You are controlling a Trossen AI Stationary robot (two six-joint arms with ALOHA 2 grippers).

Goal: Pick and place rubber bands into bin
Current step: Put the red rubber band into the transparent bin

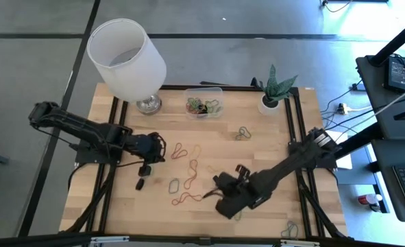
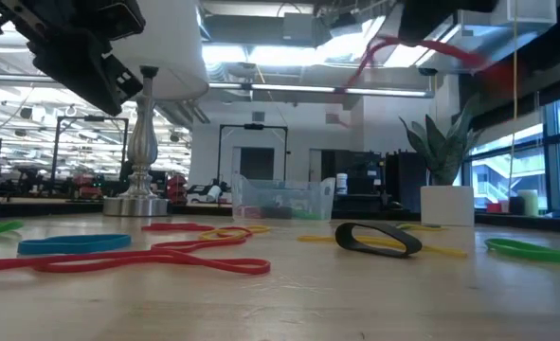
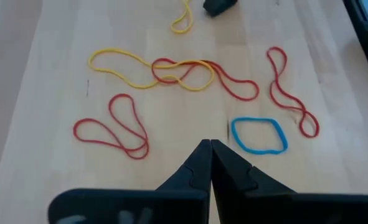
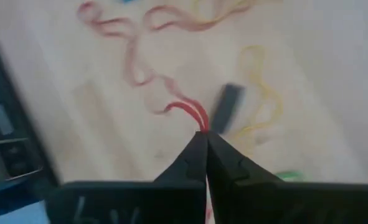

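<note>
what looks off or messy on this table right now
Rubber bands lie scattered loose across the table, one green one near its front edge, while only some sit in the bin. The right gripper pinches a red band.

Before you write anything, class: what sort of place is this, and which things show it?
Probably a robotics lab or workshop. A wooden table on a black frame carries two robot arms, rubber bands are scattered across it, and the low view shows a big hall with ceiling lights behind.
</note>
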